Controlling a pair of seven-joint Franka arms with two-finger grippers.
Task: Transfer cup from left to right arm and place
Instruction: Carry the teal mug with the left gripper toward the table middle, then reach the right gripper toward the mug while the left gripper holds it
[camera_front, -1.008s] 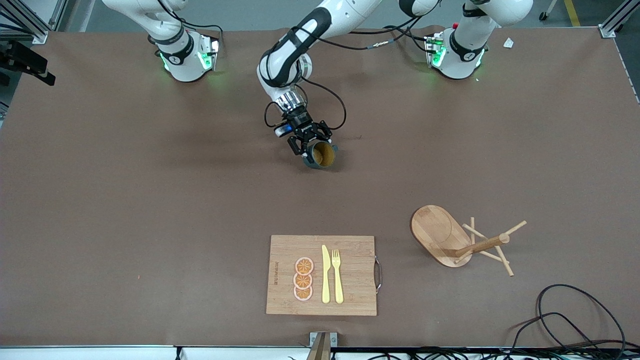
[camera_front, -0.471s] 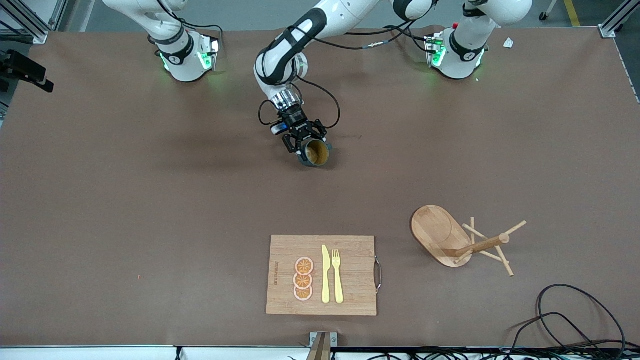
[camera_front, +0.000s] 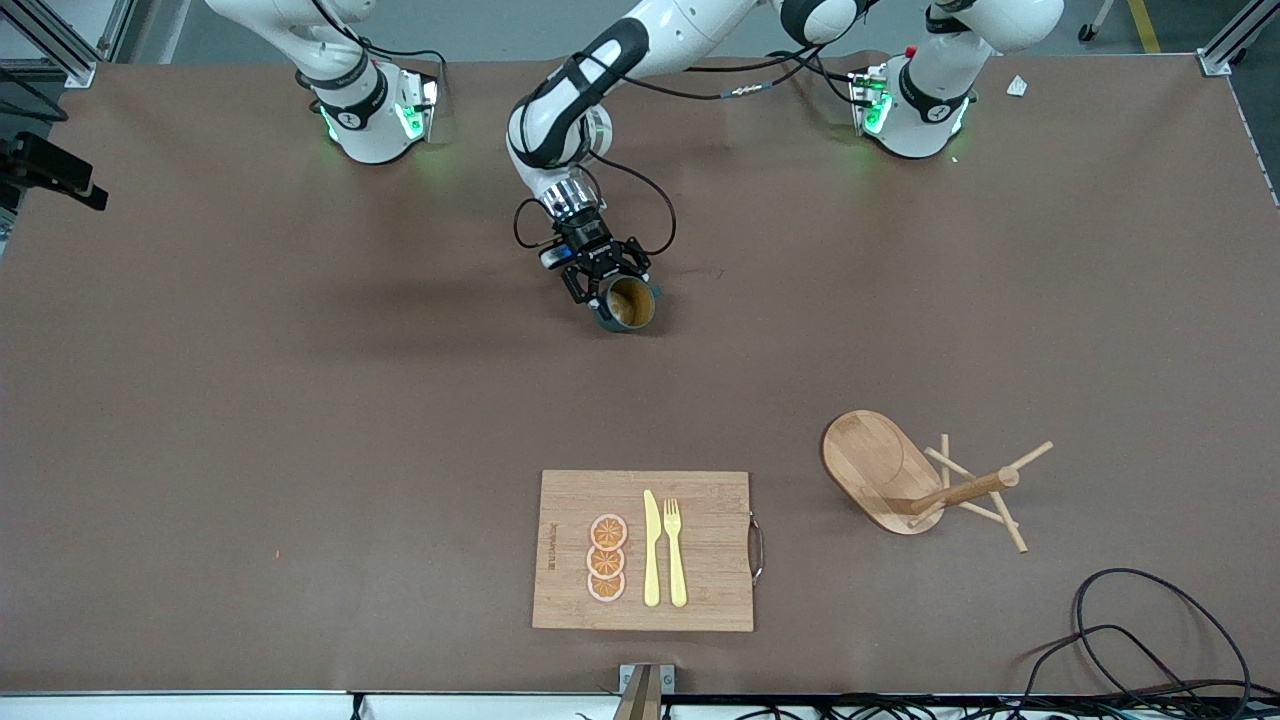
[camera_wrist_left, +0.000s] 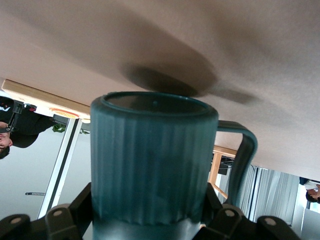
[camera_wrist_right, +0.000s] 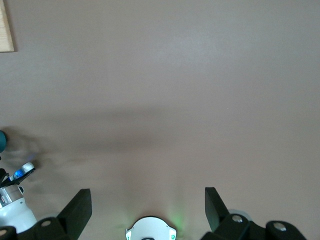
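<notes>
The cup (camera_front: 629, 306) is a dark teal ribbed mug with a tan inside. It hangs roughly upright over the bare middle of the table, its mouth toward the front camera. My left gripper (camera_front: 603, 288) is shut on its sides near the mouth. In the left wrist view the cup (camera_wrist_left: 152, 160) fills the frame, with its handle (camera_wrist_left: 245, 150) to one side and the left gripper (camera_wrist_left: 150, 202) clamping its sides. My right gripper (camera_wrist_right: 147, 192) is open and holds nothing, high over bare table near its own base (camera_wrist_right: 150, 232).
A wooden cutting board (camera_front: 700, 500) with orange slices, a yellow knife and a fork lies near the front edge. A wooden peg rack (camera_front: 905, 475) lies tipped over toward the left arm's end. Black cables (camera_front: 1150, 620) coil at that front corner.
My left gripper has carried the cup a little toward the right arm's end of the table and slightly toward the bases. Its grip is unchanged.
</notes>
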